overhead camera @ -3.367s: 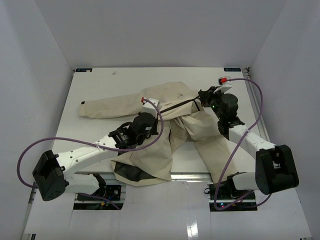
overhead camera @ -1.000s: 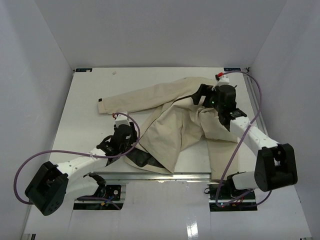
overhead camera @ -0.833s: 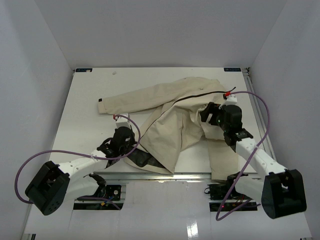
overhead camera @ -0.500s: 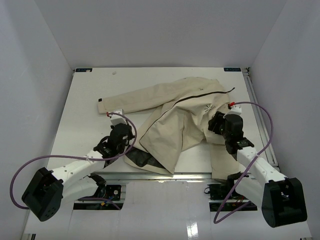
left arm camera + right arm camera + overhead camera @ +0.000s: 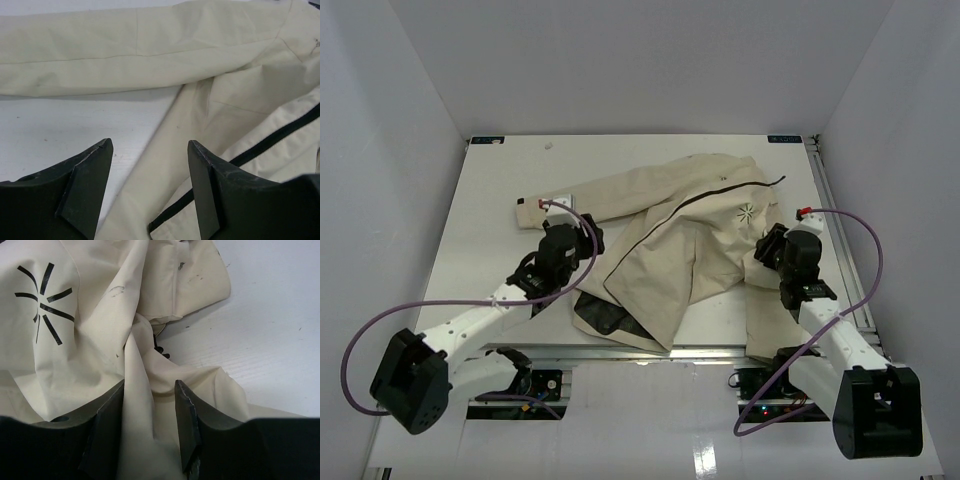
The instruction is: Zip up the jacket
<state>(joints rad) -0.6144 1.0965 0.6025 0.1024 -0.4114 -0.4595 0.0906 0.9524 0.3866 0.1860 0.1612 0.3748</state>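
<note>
Jacket (image 5: pixel 690 240) unzipped, rumpled, fold inside right gripper (image 5: pixel 148 387)

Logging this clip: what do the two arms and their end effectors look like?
The left arm and right arm have white links with bulky black joint housings. A purple cable loops alongside each, ending at a small red connector near the wrist. The left end effector and right end effector each have two dark, matte, wedge-shaped fingers with scuffed edges.

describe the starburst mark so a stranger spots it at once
Find the cream jacket in the middle of the overhead view. On the chest panel toward the view's right sits the starburst mark. Thin dark strokes fanning from one centre set it apart from the zipper edge.
</note>
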